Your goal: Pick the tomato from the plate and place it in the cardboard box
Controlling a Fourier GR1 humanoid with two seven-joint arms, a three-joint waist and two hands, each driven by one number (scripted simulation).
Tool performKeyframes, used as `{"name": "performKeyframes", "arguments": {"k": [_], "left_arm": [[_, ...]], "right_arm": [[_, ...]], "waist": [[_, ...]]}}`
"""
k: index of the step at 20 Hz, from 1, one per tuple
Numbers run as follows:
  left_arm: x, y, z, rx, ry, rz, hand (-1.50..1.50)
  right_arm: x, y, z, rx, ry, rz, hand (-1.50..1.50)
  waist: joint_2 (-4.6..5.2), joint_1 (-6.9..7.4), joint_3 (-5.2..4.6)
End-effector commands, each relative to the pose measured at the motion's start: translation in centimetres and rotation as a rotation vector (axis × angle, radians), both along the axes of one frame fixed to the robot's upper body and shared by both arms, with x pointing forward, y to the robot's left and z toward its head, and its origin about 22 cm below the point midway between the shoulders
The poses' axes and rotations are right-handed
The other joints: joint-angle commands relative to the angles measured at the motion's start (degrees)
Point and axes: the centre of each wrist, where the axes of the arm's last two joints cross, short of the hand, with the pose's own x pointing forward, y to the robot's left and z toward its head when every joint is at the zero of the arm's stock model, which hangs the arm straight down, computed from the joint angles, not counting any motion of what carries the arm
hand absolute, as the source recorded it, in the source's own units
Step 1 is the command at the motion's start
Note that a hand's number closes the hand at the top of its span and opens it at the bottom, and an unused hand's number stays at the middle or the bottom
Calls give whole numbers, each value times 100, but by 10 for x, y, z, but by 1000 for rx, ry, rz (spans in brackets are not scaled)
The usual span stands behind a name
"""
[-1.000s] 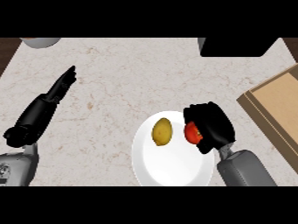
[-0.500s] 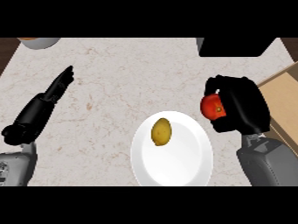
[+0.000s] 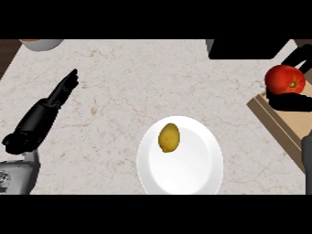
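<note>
Plate (image 3: 180, 176) first, nearest you at the lower middle of the counter; it is white and round, and the only thing left on it is a small yellow lemon (image 3: 169, 137) lying toward its upper left; the tomato is no longer there, so the pick is done, judging by how things lie.

To your left, your left hand (image 3: 56, 93) lies on the pale stone counter (image 3: 131, 82) with its fingers straight and together, pointing away from you; it holds nothing and looks parked, well apart from the plate, probably so it keeps out of the working arm's way.

To your right, your right hand (image 3: 298, 82) is raised at the far right edge with its fingers and thumb curled round the red tomato (image 3: 284, 79); the tomato sits in that grasp above the far-left rim of the cardboard box (image 3: 280, 119), whose brown wall runs diagonally along the right side; the box's inside is mostly cut off by the view's edge, so you cannot tell how far over the opening the tomato is.

Your likely next step is to carry it a little further right over the opening, then let go; released here, it might catch the rim.

Farthest off, a dark block (image 3: 243, 48) sits at the back edge, and a pale bowl (image 3: 40, 43) at the far left corner.
</note>
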Motion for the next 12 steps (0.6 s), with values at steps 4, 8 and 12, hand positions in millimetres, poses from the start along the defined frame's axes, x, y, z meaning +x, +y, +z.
{"name": "performKeyframes", "arguments": {"k": [4, 8, 12], "left_arm": [[13, 1, 3, -2, -3, -15, 0], [5, 2, -12, 6, -23, 9, 0], [5, -12, -1, -12, 10, -13, 0]], "right_arm": [[22, -73, 11, 78, -31, -181, 150], [25, -124, 18, -41, 71, -225, 150], [20, -168, 3, 11, 260, -206, 150]], "waist": [[30, 38, 1], [42, 59, -1], [28, 53, 5]]}}
